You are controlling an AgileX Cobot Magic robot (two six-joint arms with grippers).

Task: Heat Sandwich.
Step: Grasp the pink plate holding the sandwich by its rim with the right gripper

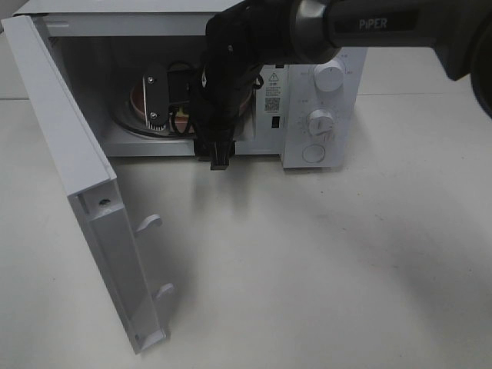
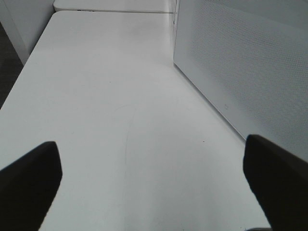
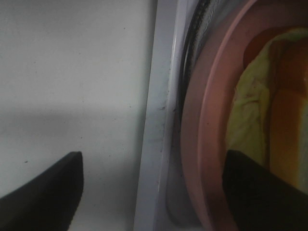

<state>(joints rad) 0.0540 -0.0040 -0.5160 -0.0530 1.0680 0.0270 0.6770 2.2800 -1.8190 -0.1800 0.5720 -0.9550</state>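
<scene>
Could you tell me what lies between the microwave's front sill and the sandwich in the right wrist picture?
The rim of the pink plate lies between the microwave sill and the sandwich, seen in the right wrist view.

Matt white desk [image 1: 323,261], smooth, faintly speckled. Glossy white plastic microwave door [image 1: 84,192]; smooth pink plate [image 3: 202,144] with a soft sheen. Matt black hand [image 3: 149,192], right side.

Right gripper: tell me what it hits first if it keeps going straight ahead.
Probably the pink plate holding the sandwich inside the microwave; the right gripper straddles the plate's rim, though depth is unclear.
</scene>
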